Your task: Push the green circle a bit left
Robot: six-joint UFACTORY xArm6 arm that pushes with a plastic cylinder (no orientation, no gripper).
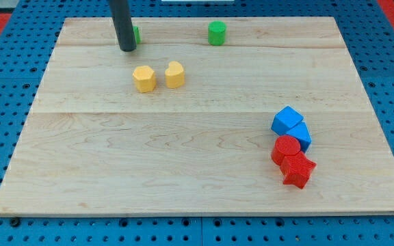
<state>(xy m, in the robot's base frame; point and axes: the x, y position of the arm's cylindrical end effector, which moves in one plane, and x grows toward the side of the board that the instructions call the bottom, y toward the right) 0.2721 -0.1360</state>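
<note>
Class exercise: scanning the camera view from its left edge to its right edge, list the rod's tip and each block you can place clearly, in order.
My tip → yellow hexagon block → yellow heart-shaped block → green circle. The green block behind the rod and the blue and red cluster at the right overlap too much to order.

Rod: one straight dark rod, entering from the top edge in the upper left of the frame
Pose: close to upright, with only a slight lean
Visible part: only the lower length of the rod shows; the arm above it is cut off by the frame edge
My tip (126, 49): the rod's lower end, sitting low in the upper left of the frame
Finish: smooth, dark grey to black, with a faint sheen along one side
</note>
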